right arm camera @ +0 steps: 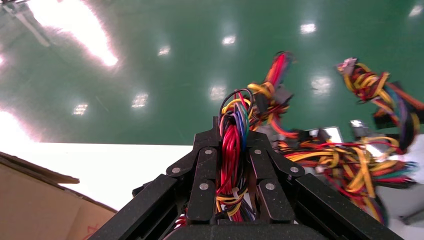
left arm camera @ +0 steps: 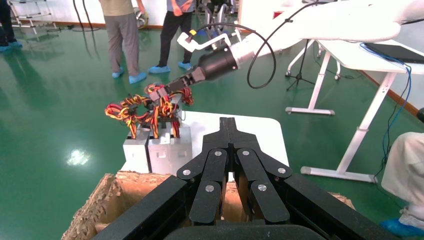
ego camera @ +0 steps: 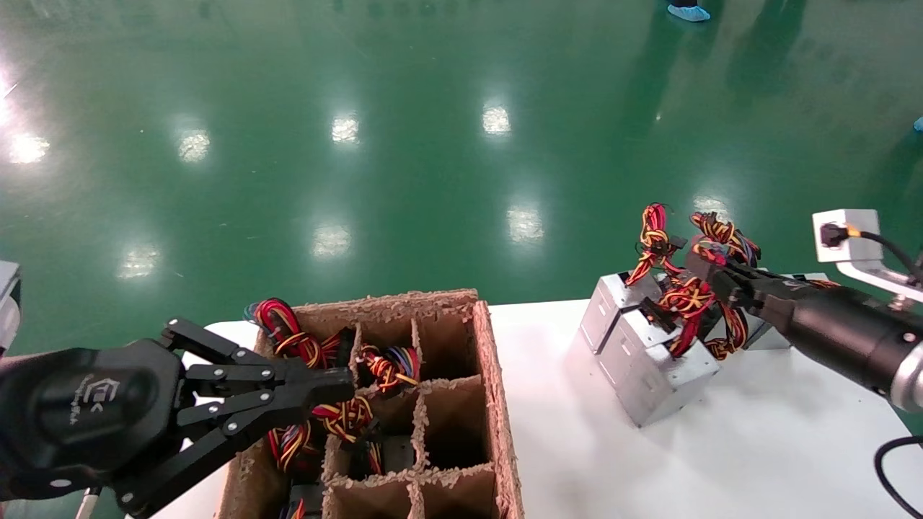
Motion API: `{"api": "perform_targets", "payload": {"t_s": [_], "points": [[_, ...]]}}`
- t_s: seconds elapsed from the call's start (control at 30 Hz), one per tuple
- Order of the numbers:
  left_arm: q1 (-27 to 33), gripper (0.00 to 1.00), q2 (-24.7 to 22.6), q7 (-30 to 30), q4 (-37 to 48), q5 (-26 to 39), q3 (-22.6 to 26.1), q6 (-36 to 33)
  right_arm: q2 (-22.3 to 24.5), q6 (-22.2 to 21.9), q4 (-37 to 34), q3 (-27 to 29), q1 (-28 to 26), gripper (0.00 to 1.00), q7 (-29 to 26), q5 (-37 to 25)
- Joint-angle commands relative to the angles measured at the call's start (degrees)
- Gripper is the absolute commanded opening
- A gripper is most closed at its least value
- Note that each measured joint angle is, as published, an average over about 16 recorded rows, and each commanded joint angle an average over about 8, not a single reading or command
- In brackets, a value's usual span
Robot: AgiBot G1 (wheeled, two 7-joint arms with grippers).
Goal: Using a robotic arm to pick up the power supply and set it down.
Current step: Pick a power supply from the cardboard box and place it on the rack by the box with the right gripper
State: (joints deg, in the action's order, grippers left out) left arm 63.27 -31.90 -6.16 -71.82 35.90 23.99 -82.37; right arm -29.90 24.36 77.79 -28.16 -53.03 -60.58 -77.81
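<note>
The right gripper has its jaws clenched on the wire bundle of a power supply, one of several silver boxes standing together on the white surface. This looks like the grasp stage, the box not yet lifted. Next comes a steady raise so the wires carry it free of its neighbours. The left gripper hovers, jaws clenched and empty, over the divided cardboard box.

Black multi-link pincers, silver screws, grey wrist cam w/ cable
</note>
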Motion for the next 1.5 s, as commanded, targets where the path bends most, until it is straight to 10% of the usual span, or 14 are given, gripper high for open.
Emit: {"api": "perform_targets", "payload": {"t_s": [0.03, 1.27, 1.33, 1.5], "points": [[0.0, 0.0, 0.0, 0.0, 0.0, 0.0, 0.0, 0.0, -0.66, 0.3, -0.02, -0.62, -0.79, 0.0, -0.75, -0.67], [0.0, 0.0, 0.0, 0.0, 0.0, 0.0, 0.0, 0.0, -1.49, -3.42, -0.05, -5.57, -3.41, 0.0, -16.45, -14.42], [0.0, 0.0, 0.0, 0.0, 0.0, 0.0, 0.01, 0.0, -1.62, -3.29, -0.04, -5.76, -3.53, 0.09, -17.01, -14.97], [0.0, 0.0, 0.0, 0.0, 0.0, 0.0, 0.01, 0.0, -1.72, -2.7, -0.06, -6.23, -3.83, 0.72, -18.44, -16.44]]}}
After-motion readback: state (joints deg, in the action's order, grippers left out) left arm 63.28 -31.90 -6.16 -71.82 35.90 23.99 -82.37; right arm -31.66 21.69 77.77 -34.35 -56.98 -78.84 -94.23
